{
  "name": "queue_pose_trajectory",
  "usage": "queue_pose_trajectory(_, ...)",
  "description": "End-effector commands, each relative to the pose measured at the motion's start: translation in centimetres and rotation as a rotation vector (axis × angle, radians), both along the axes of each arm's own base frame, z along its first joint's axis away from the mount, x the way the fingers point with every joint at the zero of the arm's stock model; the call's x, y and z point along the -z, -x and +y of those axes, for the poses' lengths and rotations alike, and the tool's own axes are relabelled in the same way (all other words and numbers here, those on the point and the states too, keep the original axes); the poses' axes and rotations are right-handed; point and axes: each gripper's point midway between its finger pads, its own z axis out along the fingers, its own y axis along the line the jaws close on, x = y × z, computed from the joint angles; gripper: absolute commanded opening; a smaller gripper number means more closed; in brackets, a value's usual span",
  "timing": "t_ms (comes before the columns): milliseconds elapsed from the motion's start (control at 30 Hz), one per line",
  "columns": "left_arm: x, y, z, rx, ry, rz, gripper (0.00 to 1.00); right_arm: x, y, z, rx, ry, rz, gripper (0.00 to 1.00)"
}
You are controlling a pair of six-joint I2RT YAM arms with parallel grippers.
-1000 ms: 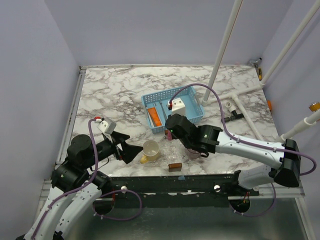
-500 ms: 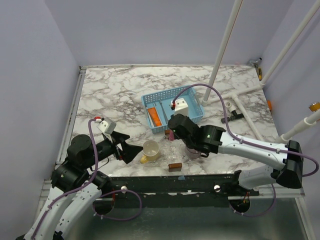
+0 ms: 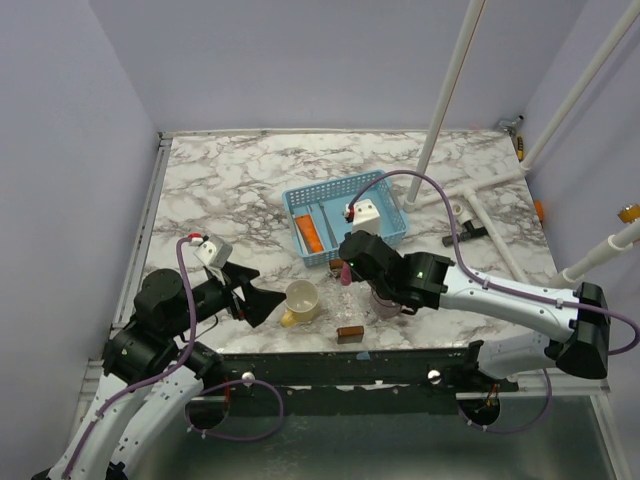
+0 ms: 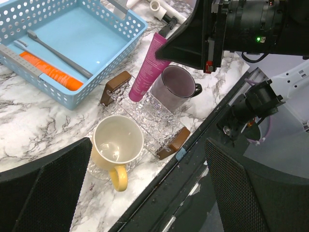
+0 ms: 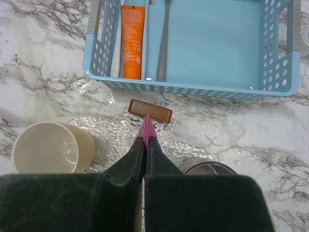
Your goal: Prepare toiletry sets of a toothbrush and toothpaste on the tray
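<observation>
table [image 3: 225, 195]: white marble with grey veins; everything below stands on it.
tray [image 5: 193, 86]: light blue basket with perforated walls, mid-table, just beyond the mugs.
tray contents: orange toothpaste [image 5: 132, 41] lies flat near the wall that is left in the right wrist view. One toothbrush [image 5: 163, 48] lies just beside it and parallel, grey-blue handle, head toward the far wall. A pale strip sits between tube and wall; cannot tell what it is. A second toothbrush also lies beside the orange tube; the rest of the floor is bare blue.
left gripper [image 3: 262, 290]: fingers spread wide with nothing between them, hanging near the table's near-left edge, beside the yellow mug.
right gripper [image 5: 146, 145]: fingers pressed together, clamped on the pink toothpaste, above the film just short of the tray's near wall.
clear film [image 4: 149, 118]: crinkled sheet under and between the mugs.
yellow mug [image 4: 117, 145]: upright, cream inside showing down to the bottom, handle toward the near edge.
purple-grey mug [image 4: 174, 87]: upright, just right of the pink tube; interior dark, contents cannot tell.
pink toothpaste [image 4: 147, 67]: hangs tilted from the right fingers, outside the tray; cannot tell if its lower end touches the film.
brown blocks [image 4: 115, 87]: one by the tray wall, beside the tube's lower end; the other [image 4: 173, 143] at the film's near edge.
writing: the orange tube carries print too small to read.
</observation>
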Motion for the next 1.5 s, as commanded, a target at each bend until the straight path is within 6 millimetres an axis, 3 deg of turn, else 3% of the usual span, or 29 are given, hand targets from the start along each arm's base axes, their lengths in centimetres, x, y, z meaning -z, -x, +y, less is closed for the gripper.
queue_pose_trajectory(0, 0.2, -0.4, 0.1, -0.014, -0.009, -0.012, 0.99, 0.0, -0.2, 0.3, 0.017, -0.03, -0.003, 0.01)
queue_pose_trajectory(500, 0.1, -0.4, 0.1, -0.012, -0.008, -0.015, 0.99, 2.4, -0.7, 1.4, 0.044, -0.06, 0.004, 0.01)
queue_pose_trajectory(1467, 0.2, -0.4, -0.1, -0.005, -0.012, -0.008, 0.99, 4.9, -0.9, 0.6, 0.082, -0.021, 0.007, 0.01)
